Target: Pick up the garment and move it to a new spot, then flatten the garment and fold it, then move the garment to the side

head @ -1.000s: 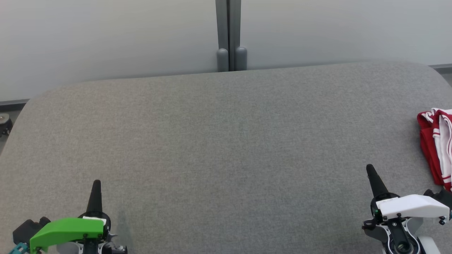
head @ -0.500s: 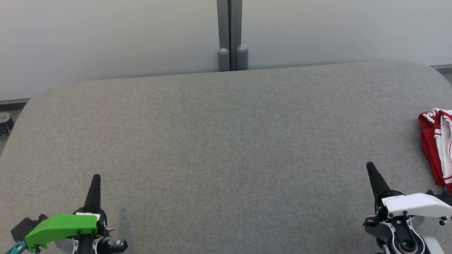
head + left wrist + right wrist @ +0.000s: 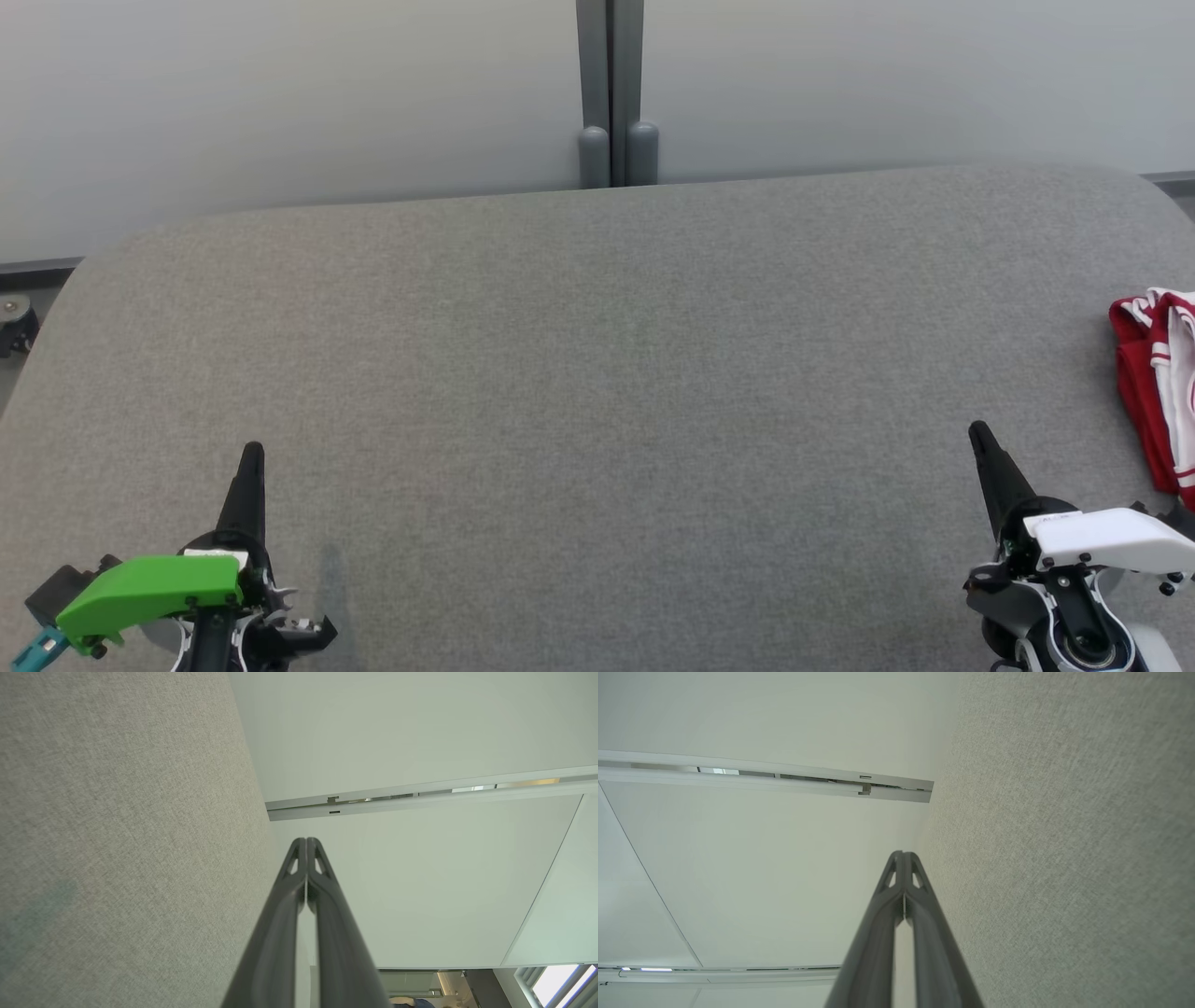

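- Grey fabric surface lies bare in the middle, with a pale wall behind.
- Red-and-white garment sits at the right edge.
- Left gripper and right gripper are pressed together and empty.

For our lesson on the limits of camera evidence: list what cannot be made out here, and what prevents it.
- Red-and-white garment: head view, cut off by the right edge; type and full extent unknown.
- Small dark object beside the table: head view, clipped by the left edge, too small to identify.
- Bluish shape: left wrist view, cut by the bottom edge, blurred.
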`<state>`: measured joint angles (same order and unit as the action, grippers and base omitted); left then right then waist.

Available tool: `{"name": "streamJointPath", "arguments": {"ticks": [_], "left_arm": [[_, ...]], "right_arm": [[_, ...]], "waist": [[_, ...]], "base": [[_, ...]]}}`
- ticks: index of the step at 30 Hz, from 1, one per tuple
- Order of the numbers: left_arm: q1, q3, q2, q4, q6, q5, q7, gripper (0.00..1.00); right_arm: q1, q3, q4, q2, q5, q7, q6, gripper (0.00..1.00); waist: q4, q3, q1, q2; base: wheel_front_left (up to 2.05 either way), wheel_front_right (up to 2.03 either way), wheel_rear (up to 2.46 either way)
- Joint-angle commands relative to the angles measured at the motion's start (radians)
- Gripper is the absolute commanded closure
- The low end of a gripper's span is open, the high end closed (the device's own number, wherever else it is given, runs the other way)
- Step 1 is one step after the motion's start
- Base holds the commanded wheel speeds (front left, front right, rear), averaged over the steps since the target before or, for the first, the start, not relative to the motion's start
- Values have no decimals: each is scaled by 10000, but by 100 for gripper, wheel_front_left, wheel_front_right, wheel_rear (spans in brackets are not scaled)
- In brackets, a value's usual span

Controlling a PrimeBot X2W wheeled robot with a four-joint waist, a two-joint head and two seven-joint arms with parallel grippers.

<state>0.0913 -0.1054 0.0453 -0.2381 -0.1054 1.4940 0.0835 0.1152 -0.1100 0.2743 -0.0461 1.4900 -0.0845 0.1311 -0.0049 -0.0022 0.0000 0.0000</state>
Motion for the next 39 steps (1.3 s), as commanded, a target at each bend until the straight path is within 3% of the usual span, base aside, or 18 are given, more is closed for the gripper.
{"name": "streamJointPath", "arguments": {"ticks": [1,17,39], "left_arm": [[183,-62,78,63,25,200,52,100],[275,-128,82,222,46,1219,345,100],[272,-123,82,215,39,1191,347,100]], "right_arm": [[113,-30,-89,-59,196,-60,-5,100],[97,-80,-232,-67,1241,-344,-7,100],[95,-79,-223,-66,1218,-347,-7,100]], "waist": [[4,1,0,0],[47,12,0,0],[48,12,0,0]], "base": [[0,0,0],[0,0,0],[0,0,0]]}}
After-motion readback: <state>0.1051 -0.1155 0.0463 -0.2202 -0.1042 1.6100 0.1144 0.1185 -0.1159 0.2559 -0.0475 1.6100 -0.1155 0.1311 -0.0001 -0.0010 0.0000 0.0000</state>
